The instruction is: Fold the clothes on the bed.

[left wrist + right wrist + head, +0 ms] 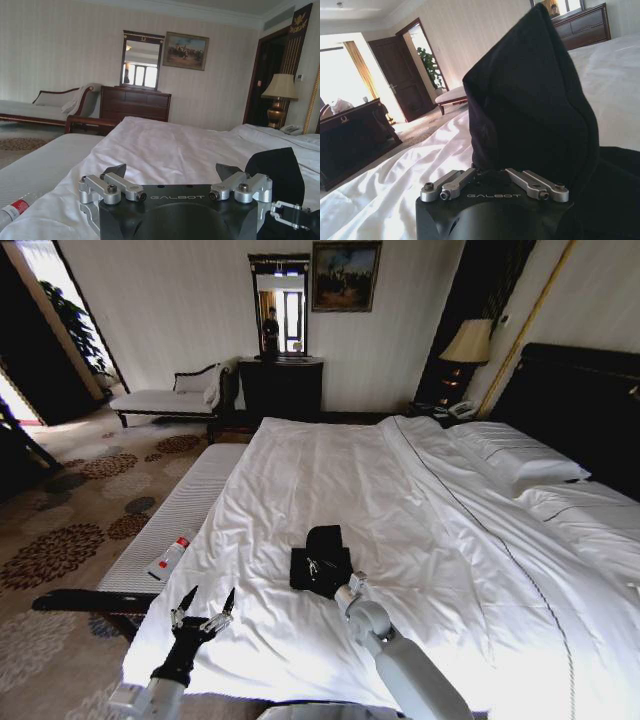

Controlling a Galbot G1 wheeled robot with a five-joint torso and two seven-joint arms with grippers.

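Right gripper (335,583): at the near edge of the black clothes (321,558), fingers buried in the fabric. In the right wrist view the finger links run forward into the cloth (535,115), which rises in a folded peak just ahead of the gripper body; fingertips are hidden, so whether they pinch the fabric cannot be told.

Left gripper (203,609): fingers spread wide, holding nothing, poised over the near left corner of the bed (400,500), apart from the clothes. In the left wrist view both dark fingertips stand well separated (170,172) above white sheet.

Clothes: one small dark bundle, partly folded, lying on the white duvet in the near central part of the bed, toward its foot.

Bed: white sheets, rumpled; pillows (520,455) against a dark headboard (580,400) at right.

Bench (190,510): white cushion, just beside the bed's left side, bearing a plastic bottle (172,556) with a red label.
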